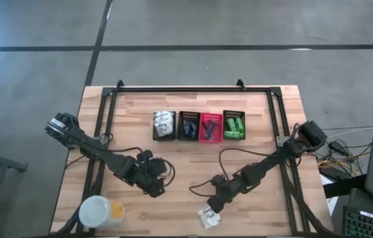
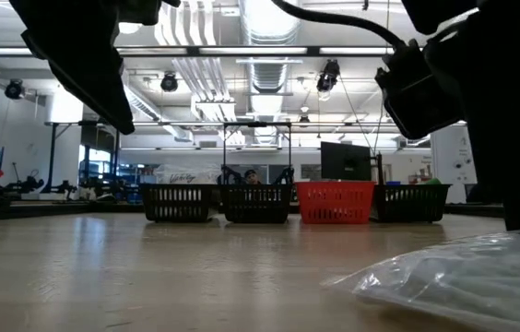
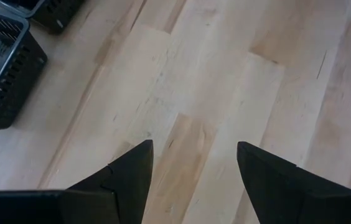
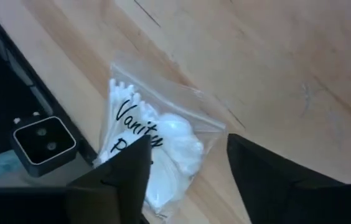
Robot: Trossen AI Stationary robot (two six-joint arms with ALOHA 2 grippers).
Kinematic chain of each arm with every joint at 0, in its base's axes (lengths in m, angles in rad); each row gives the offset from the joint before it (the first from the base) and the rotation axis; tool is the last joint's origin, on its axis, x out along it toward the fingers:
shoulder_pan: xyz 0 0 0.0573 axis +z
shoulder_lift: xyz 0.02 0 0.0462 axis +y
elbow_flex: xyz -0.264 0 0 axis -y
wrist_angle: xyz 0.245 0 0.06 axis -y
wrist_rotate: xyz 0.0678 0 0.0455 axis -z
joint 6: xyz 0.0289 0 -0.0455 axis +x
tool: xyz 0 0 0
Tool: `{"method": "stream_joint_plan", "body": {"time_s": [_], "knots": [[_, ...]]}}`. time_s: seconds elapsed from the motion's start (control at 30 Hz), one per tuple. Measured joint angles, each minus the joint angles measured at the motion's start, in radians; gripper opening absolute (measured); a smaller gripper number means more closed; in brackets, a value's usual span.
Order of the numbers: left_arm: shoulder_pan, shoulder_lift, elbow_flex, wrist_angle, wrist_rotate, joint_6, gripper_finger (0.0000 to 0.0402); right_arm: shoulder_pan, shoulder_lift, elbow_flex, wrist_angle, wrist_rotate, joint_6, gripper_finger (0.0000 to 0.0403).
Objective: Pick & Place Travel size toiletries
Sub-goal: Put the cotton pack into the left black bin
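Currently the right gripper (image 4: 185,165) hovers over a white packet (image 1: 208,216) at the table's (image 1: 193,178) 6 o'clock edge, fingers spread either side, nothing grasped. Left gripper (image 3: 194,168) at roughly 7 o'clock from table centre, released, over bare wood. Four baskets (image 1: 198,125) sit in a row at 12 o'clock.

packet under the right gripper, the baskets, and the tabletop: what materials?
Packet: looks like thin clear plastic film, glossy and crinkled, with white, possibly cotton, contents and dark print. Baskets: likely moulded plastic mesh, matte, three black, one red. Tabletop: light wood planks, visible grain and seams, smooth finish.
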Motion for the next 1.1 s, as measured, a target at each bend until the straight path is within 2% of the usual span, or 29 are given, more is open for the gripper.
{"method": "stream_joint_plan", "body": {"time_s": [0.23,0.4,0.63,0.8,0.97,1.1], "knots": [[-0.001,0.0,0.0,-0.002,-0.001,0.007,0.0236,0.0,0.0,-0.016,0.003,0.004,0.023,0.0147],[-0.001,0.0,0.0,-0.002,-0.001,0.011,0.0236,0.0,0.0,-0.02,0.004,0.044,0.007,0.0134],[-0.001,0.0,0.0,-0.002,-0.001,0.012,0.0236,0.0,0.0,-0.02,0.049,0.047,-0.016,0.017],[-0.001,0.0,0.0,-0.002,-0.002,0.012,0.0236,0.0,0.0,-0.02,0.001,0.049,-0.031,0.0196],[-0.001,0.0,0.0,-0.003,-0.002,0.012,0.0236,0.0,0.0,-0.02,-0.011,0.064,-0.05,0.0211],[-0.001,0.0,0.0,-0.003,-0.002,0.014,0.0236,0.001,0.026,-0.019,0.056,0.05,-0.051,0.0213]]}}
